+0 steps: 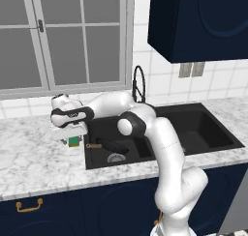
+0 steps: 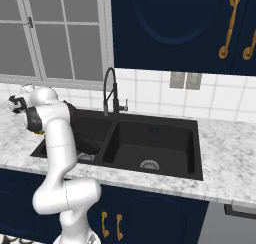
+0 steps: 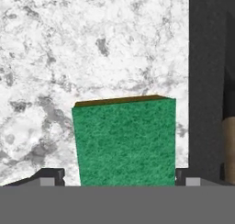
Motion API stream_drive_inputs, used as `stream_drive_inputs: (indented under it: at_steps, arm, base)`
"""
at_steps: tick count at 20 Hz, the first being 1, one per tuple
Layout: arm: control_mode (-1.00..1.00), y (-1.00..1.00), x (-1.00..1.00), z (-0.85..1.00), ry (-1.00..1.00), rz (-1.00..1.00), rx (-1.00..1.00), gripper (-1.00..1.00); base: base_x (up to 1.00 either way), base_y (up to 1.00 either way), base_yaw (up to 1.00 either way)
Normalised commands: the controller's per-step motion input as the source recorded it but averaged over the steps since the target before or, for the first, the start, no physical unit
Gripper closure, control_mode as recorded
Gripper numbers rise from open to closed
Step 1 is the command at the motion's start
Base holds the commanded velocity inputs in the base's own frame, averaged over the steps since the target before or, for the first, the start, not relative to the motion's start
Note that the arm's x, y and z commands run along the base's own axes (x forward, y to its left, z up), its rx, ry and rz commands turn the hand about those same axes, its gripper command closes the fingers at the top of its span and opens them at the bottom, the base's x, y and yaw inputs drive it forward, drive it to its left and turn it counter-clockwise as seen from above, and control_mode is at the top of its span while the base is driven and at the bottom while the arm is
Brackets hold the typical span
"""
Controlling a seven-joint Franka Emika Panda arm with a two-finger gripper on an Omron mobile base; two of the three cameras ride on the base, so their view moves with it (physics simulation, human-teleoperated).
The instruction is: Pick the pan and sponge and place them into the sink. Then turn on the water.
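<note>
Gripper [image 3: 119, 179] poised over the sponge [image 3: 125, 142], fingers [image 3: 48, 177] spread wide, one on each side of the green pad with a gap on both sides; nothing is pinched. The sponge lies on the marble counter [image 3: 92, 48], just beside the left rim of the sink [image 1: 193, 128]. Pan [image 1: 114, 145] in the sink's left basin, wooden handle [image 1: 93, 145] pointing toward the sponge. Faucet [image 2: 109, 90] behind the divider; no water runs from it.
</note>
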Motion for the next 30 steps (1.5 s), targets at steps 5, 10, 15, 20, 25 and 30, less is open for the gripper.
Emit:
stream_drive_inputs:
  at_steps: [5, 10, 15, 20, 25, 30]
  arm:
    - [-1.00, -0.04, 0.00, -0.29, -0.03, 0.06, 0.01, 1.00]
    - [-1.00, -0.21, 0.00, -0.27, -0.05, 0.10, 0.01, 1.00]
    - [-1.00, -0.21, -0.07, -0.06, -0.08, 0.07, 0.03, 1.00]
    - [-1.00, -0.21, -0.55, 0.56, -0.02, 0.00, 0.09, 1.00]
    - [-1.00, -0.64, -0.39, 0.28, 0.00, 0.00, 0.06, 1.00]
    - [-1.00, -0.83, -0.06, 0.23, 0.01, -0.03, 0.05, 1.00]
  base:
    - [0.00, 0.00, 0.00]
    - [0.00, 0.00, 0.00]
    - [0.00, 0.00, 0.00]
    - [0.00, 0.00, 0.00]
    - [0.00, 0.00, 0.00]
    - [0.00, 0.00, 0.00]
